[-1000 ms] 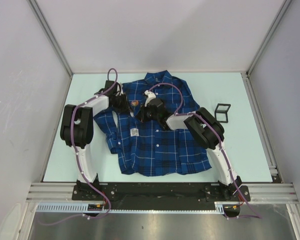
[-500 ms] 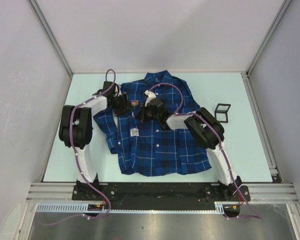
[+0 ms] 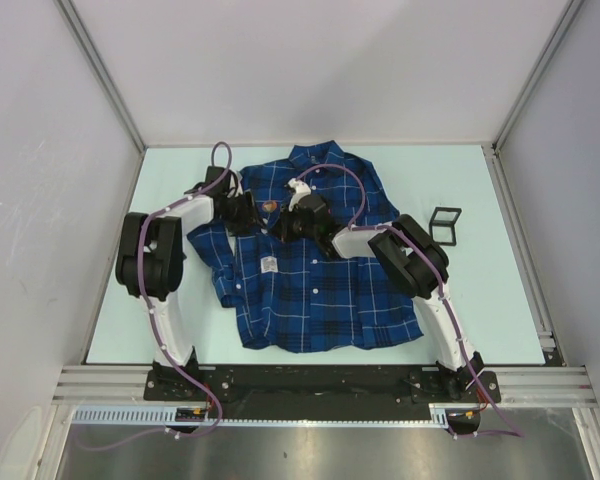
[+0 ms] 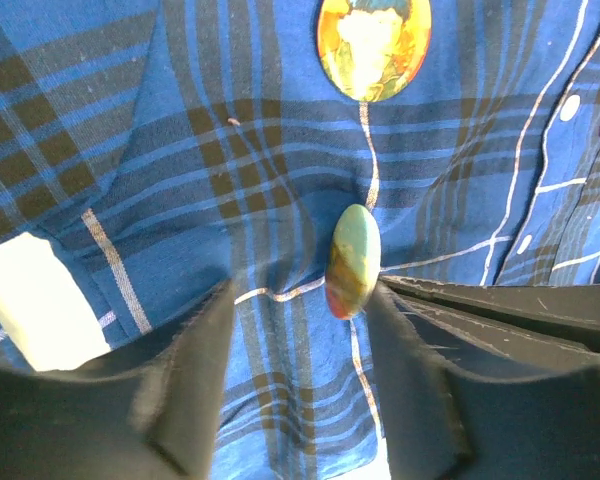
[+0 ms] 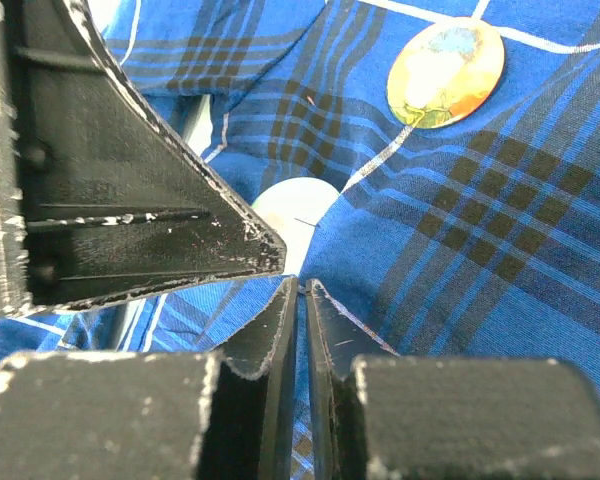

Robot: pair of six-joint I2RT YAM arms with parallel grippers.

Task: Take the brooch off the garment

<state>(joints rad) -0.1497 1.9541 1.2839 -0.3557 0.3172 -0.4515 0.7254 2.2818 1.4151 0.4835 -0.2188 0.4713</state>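
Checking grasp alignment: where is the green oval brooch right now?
In the left wrist view, the green oval brooch sits on the plaid shirt between the open fingers of the left gripper, close to the picture-right finger and just below the round yellow badge.

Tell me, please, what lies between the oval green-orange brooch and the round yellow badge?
Bare blue plaid shirt cloth with a thin white stripe, seen in the left wrist view.

High overhead view from the near side; two close wrist views onto the same garment point(image 3: 315, 285).
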